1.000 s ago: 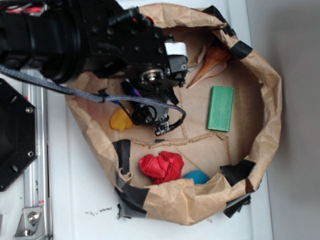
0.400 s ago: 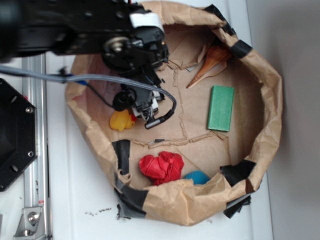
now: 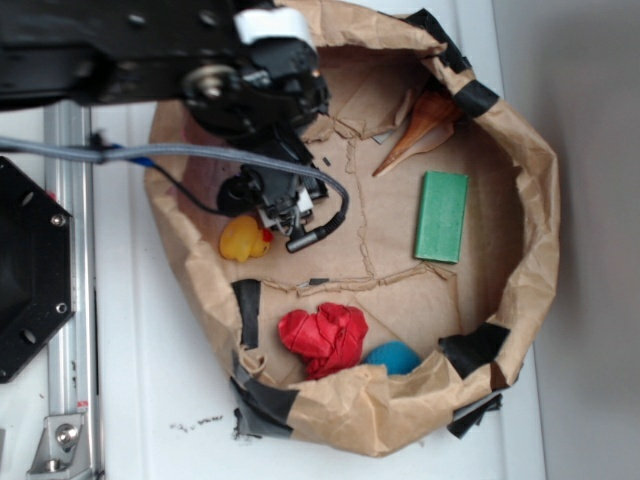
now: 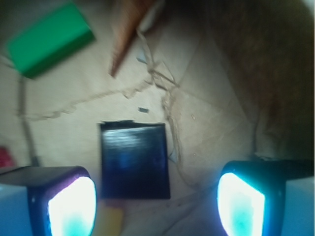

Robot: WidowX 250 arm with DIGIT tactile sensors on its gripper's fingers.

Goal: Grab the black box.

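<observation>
The black box (image 4: 134, 160) shows in the wrist view as a flat, glossy, dark square lying on the brown paper floor. It sits just ahead of my gripper (image 4: 156, 204), nearer the left finger. The gripper is open, both glowing pads wide apart with nothing between them. In the exterior view the box is hidden under the arm; the gripper (image 3: 285, 210) hangs over the left part of the paper bowl, beside the yellow duck (image 3: 243, 240).
A brown paper rim (image 3: 530, 200) with black tape patches rings the work area. Inside lie a green block (image 3: 441, 215), an orange cone (image 3: 420, 125), a crumpled red thing (image 3: 325, 335) and a blue ball (image 3: 393, 355). The duck's yellow edge (image 4: 109, 221) lies below the box.
The arm has swung left and toward the back of the bowl, uncovering the duck. The gripper now hangs just right of the duck.
</observation>
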